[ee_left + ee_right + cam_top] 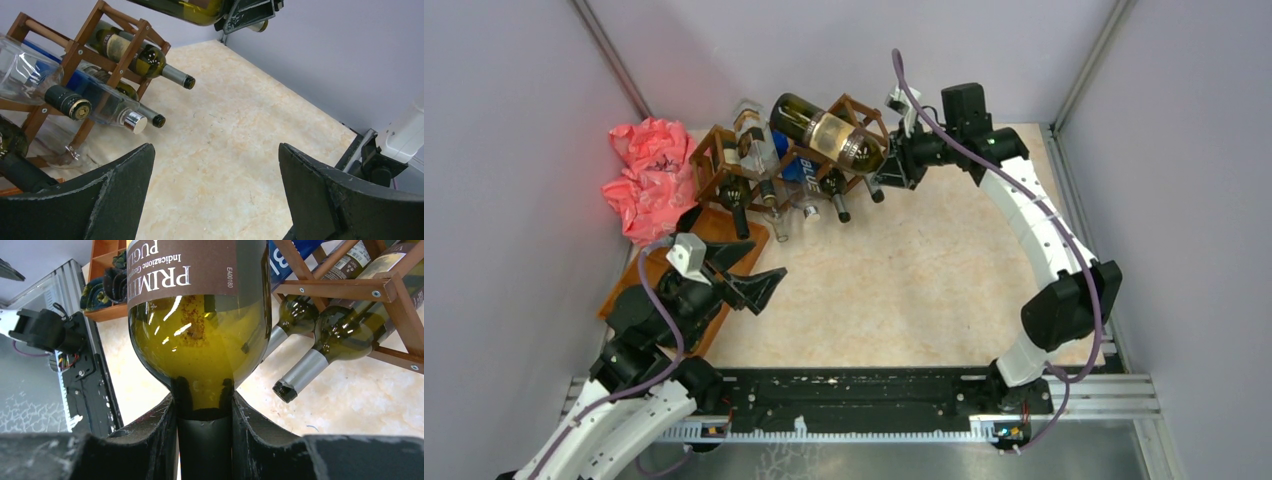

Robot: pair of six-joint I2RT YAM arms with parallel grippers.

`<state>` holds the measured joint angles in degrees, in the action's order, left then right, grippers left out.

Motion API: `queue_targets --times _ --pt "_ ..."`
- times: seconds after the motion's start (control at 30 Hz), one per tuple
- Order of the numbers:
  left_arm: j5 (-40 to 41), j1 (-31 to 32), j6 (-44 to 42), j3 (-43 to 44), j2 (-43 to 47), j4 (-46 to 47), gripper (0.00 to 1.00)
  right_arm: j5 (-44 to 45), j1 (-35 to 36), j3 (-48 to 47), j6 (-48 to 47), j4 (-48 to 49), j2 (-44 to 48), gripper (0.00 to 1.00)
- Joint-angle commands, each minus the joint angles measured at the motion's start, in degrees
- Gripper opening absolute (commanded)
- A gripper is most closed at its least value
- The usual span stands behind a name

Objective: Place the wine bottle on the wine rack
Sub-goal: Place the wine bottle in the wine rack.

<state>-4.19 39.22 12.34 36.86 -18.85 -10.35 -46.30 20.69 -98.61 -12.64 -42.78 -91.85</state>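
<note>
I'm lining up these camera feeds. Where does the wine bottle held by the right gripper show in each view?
Top external: wine bottle over the wine rack's right top, far centre, neck in the right gripper.
Left wrist: only its green body, at the top edge.
Right wrist: fills the upper centre, neck between the fingers.
Shared landmark: the wine rack.

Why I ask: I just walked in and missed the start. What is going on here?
The right gripper is shut on the neck of a green wine bottle, holding it at the top of the wine rack on the far side of the table. Whether the bottle already rests on the rack is unclear. Other bottles already lie in the rack. The left gripper hangs open and empty at the near left.
</note>
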Motion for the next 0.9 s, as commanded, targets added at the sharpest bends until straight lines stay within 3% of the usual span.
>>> queue_targets --times 0.0,0.33,0.87 --pt "2.6 -0.3 -1.6 -1.0 0.8 -2.1 0.99 -2.4 1.0 -5.6 2.8 8.4 0.2 0.00" --pt "9.8 -0.3 -7.5 -3.1 0.2 -4.2 0.99 0.8 2.0 -8.1 6.2 10.6 -2.8 0.00" --pt "15.5 -0.3 -8.5 -2.8 1.0 -6.0 0.99 11.4 4.6 -14.6 18.3 18.3 -12.3 0.00"
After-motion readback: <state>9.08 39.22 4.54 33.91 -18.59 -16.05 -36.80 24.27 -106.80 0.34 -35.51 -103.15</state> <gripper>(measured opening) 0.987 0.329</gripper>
